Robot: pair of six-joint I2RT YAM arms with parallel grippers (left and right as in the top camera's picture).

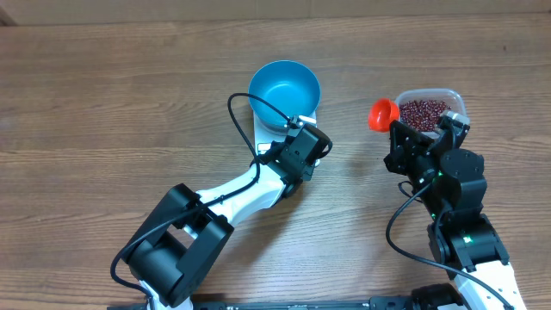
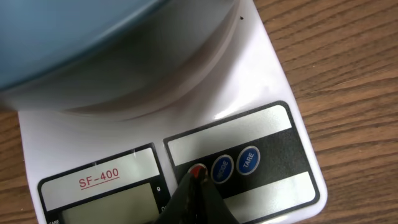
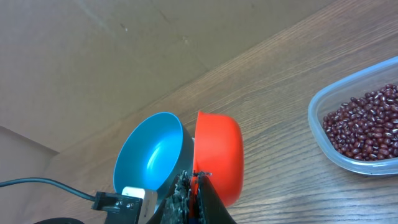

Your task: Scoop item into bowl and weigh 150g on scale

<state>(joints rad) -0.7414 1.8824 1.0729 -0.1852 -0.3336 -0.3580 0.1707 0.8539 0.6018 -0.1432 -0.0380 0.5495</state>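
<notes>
Resting its shut tip on the red button point(image 2: 197, 170) of the scale point(image 2: 273, 81), the left gripper point(image 2: 196, 186) is beside the bowl point(image 1: 284, 89) standing there. The right gripper point(image 3: 193, 182), clamped on the orange scoop point(image 3: 217, 155), is nearer the beans point(image 1: 422, 111), in the tub point(image 1: 457, 101) just right of the scoop

Blue bowl point(image 1: 284, 90) sits on the white scale point(image 1: 265, 131), empty inside. Left arm reaches in from bottom left, left hand point(image 1: 293, 129) over the scale's near edge, just beside the bowl. Black cable point(image 1: 245, 108) loops over that arm. Right hand point(image 1: 401, 131) holds a red scoop point(image 1: 384, 114), cup end in the air just left of the clear tub point(image 1: 456, 96). Tub is full of red-brown beans point(image 1: 424, 112). Bowl and tub are apart on the wooden worktop point(image 1: 103, 103).
</notes>
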